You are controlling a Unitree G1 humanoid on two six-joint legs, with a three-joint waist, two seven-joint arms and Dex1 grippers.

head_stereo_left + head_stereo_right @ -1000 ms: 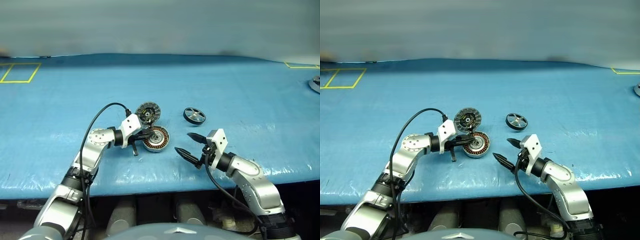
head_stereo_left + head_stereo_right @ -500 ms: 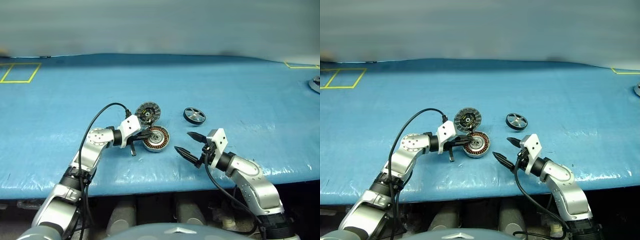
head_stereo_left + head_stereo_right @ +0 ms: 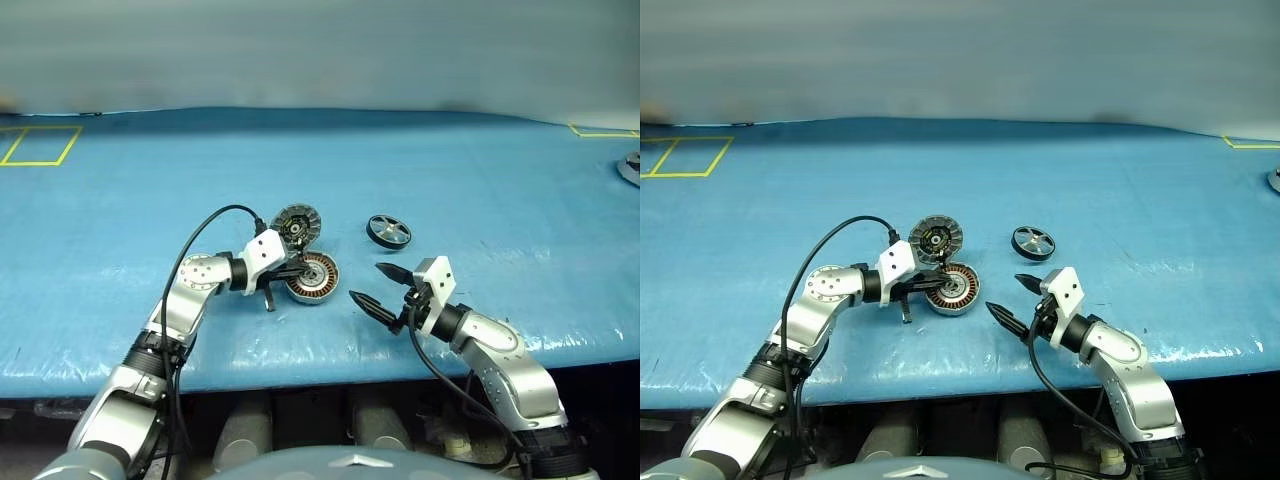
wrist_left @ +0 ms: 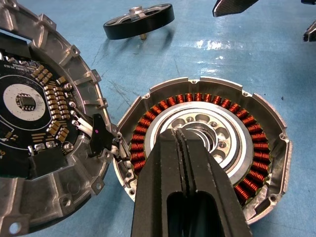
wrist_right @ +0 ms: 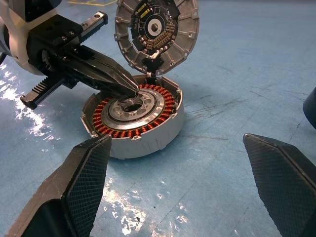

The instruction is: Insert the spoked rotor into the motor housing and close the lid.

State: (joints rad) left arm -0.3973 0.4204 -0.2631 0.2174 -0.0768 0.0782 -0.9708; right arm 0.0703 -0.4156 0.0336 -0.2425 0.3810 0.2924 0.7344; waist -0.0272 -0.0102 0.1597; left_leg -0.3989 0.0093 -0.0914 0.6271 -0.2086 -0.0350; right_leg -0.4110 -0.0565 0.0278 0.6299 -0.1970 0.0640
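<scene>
Spoked rotor (image 3: 388, 231): on mat, beyond motor housing (image 3: 312, 277); likely rigid, smooth; take by rim. Lid (image 3: 296, 224) up. Left gripper (image 5: 129, 91) closed, tips on hub, empty. Right gripper (image 3: 383, 287) wide, empty.

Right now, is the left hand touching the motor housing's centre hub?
Touching. In the right wrist view the shut left hand has its tips pressed onto the centre hub of the motor housing, no gap showing.
</scene>
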